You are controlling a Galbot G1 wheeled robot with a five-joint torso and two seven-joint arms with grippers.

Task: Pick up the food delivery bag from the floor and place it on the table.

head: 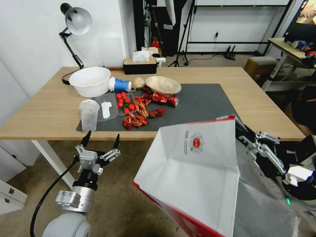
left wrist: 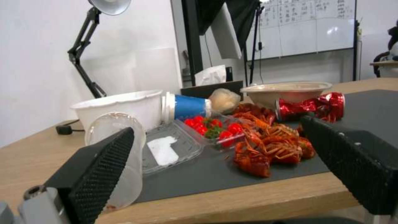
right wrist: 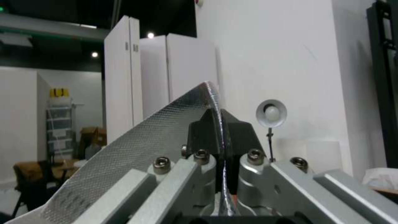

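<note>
- White food delivery bag [head: 194, 174] with red side panels, a small round red logo and silver foil lining hangs tilted in the air, clear of the carpet, just in front of the near edge of the table.
- Its upper rim, at the foil-lined side, is clamped in the right gripper [head: 242, 130]; in the right wrist view the two dark fingertips [right wrist: 234, 132] are pressed together on the thin foil edge of the bag [right wrist: 136, 149].
- Beige-brown carpeted floor [head: 125, 200] lies below the bag.
- The large light-wood table [head: 39, 108] on white legs carries a dark grey mat [head: 200, 105].
- On the mat and beside it lie red crayfish [head: 136, 120], a clear tray of cherry tomatoes [head: 124, 102], a crushed red can [head: 165, 99], a tipped blue paper cup [head: 120, 84], a beige bowl [head: 163, 85], a white bowl [head: 89, 81] and an upright clear plastic cup [head: 89, 115].
- The left gripper [head: 101, 138] is held below the near table edge, on the robot's left and well apart from the bag, fingers spread wide and holding nothing.
- In the left wrist view its textured black pads [left wrist: 99, 171] frame the crayfish [left wrist: 269, 146].
</note>
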